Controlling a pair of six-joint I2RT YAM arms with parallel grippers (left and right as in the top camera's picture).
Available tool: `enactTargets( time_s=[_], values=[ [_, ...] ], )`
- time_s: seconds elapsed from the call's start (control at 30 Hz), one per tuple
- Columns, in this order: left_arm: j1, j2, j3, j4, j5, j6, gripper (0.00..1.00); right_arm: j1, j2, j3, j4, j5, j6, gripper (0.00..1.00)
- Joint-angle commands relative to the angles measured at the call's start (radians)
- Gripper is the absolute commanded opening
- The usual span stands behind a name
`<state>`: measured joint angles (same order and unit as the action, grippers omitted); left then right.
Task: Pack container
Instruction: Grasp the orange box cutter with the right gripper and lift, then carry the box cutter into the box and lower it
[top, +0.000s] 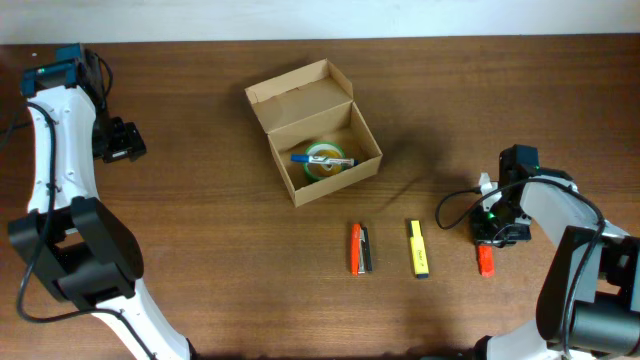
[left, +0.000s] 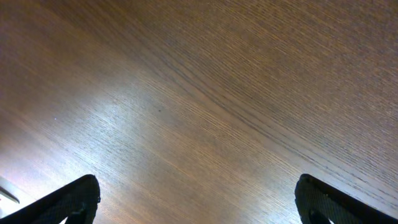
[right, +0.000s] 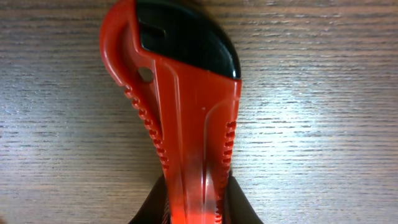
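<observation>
The right fingers (top: 490, 232) are closed on the red cutter (right: 186, 124), pinching its handle from both sides, and its long axis runs straight out from them along the table (top: 200, 250). The box (top: 335, 181) sits well apart, to the left of those fingers and farther from the robot. It is plain brown cardboard set at a slant, its flap lid standing open, a tape roll (top: 325, 165) and pen (top: 322, 159) inside. The left fingers (top: 125, 140) are spread wide over bare wood, holding nothing.
</observation>
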<state>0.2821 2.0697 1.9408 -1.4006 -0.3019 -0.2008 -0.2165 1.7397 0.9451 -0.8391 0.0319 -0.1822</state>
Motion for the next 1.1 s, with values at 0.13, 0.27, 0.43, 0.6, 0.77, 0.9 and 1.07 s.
enactTargets(
  time_s=[0.13,0.27,0.43,0.6,0.77,0.9,1.07],
  values=[
    [0.002,-0.006,-0.01,0.002,0.003,0.016,1.0,-0.007,-0.046,-0.031,0.037,0.024,0.007,0.08],
    [0.002,-0.006,-0.01,0.002,0.004,0.016,1.0,-0.007,-0.093,-0.03,0.034,0.024,0.021,0.07],
    [0.002,-0.006,-0.01,0.002,0.004,0.016,1.0,-0.006,-0.158,-0.019,0.032,0.02,0.087,0.04],
    [0.002,-0.006,-0.01,0.002,0.004,0.016,1.0,-0.006,-0.212,0.04,-0.004,-0.006,0.087,0.03],
    [0.002,-0.006,-0.01,0.002,0.004,0.016,1.0,-0.006,-0.231,0.216,-0.108,-0.038,0.087,0.04],
    [0.002,-0.006,-0.01,0.002,0.004,0.016,1.0,-0.006,-0.231,0.419,-0.184,-0.067,0.086,0.04],
    [0.002,-0.006,-0.01,0.002,0.004,0.016,1.0,-0.005,-0.224,0.67,-0.209,-0.115,0.052,0.04]
  ],
)
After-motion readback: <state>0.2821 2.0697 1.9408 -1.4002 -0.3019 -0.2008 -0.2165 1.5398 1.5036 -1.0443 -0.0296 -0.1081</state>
